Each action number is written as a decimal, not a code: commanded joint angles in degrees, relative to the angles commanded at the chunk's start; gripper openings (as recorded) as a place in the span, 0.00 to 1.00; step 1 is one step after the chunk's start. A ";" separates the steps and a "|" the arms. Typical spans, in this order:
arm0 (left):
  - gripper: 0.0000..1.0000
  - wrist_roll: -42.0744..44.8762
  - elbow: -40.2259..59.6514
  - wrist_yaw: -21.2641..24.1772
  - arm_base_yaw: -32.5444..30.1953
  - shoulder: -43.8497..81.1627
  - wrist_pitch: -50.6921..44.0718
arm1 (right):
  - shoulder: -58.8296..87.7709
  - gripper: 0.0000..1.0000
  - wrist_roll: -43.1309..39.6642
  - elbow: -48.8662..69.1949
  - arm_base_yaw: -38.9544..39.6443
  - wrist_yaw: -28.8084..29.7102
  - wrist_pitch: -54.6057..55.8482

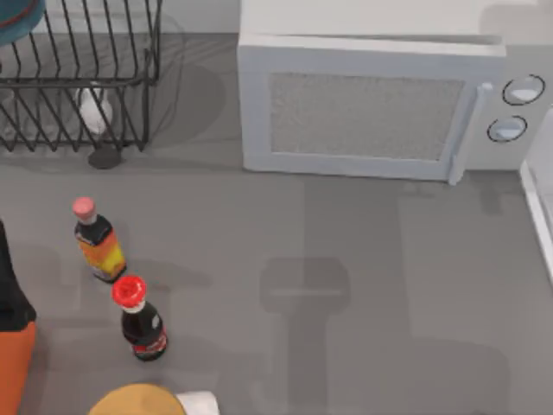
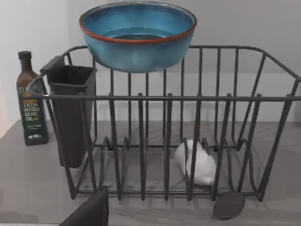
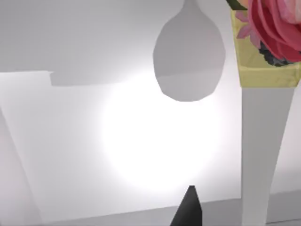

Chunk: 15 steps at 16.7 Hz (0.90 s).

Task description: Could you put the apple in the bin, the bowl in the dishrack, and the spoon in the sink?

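Observation:
The blue-teal bowl (image 2: 137, 37) with its reddish-brown edge sits upright over the far part of the black wire dishrack (image 2: 164, 97), its base near the top rail. No gripper holds it. From above, the bowl (image 1: 15, 19) shows at the far left corner over the dishrack (image 1: 82, 78). A dark part of my left gripper (image 2: 89, 212) faces the rack's front from just outside it. A dark tip of my right gripper (image 3: 188, 207) points at a white wall. The apple and the spoon are out of view.
A white lump (image 2: 197, 162) lies inside the rack beside a black utensil cup (image 2: 70, 113). An olive oil bottle (image 2: 32, 101) stands beside the rack. Two bottles (image 1: 97, 240) (image 1: 138, 318) stand at front left, a microwave (image 1: 371, 108) at the back, and an orange object (image 1: 13, 363) at the left edge.

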 joint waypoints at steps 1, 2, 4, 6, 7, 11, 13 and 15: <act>1.00 0.00 0.00 0.00 0.00 0.00 0.00 | -0.63 0.00 -0.01 -1.94 0.04 -0.01 1.37; 1.00 0.00 0.00 0.00 0.00 0.00 0.00 | -1.35 0.00 -0.04 -4.32 0.09 -0.02 2.99; 1.00 0.00 0.00 0.00 0.00 0.00 0.00 | -2.93 0.00 -0.09 -9.95 0.15 -0.05 6.69; 1.00 0.00 0.00 0.00 0.00 0.00 0.00 | -4.48 0.00 -0.12 -15.73 0.14 -0.09 10.48; 1.00 0.00 0.00 0.00 0.00 0.00 0.00 | -5.16 0.00 -0.15 -18.18 0.13 -0.10 12.19; 1.00 0.00 0.00 0.00 0.00 0.00 0.00 | -6.41 0.00 -0.23 -22.16 0.10 -0.09 15.41; 1.00 0.00 0.00 0.00 0.00 0.00 0.00 | -6.41 0.00 -0.23 -22.16 0.10 -0.09 15.41; 1.00 0.00 0.00 0.00 0.00 0.00 0.00 | -6.41 0.08 -0.23 -22.16 0.10 -0.09 15.41</act>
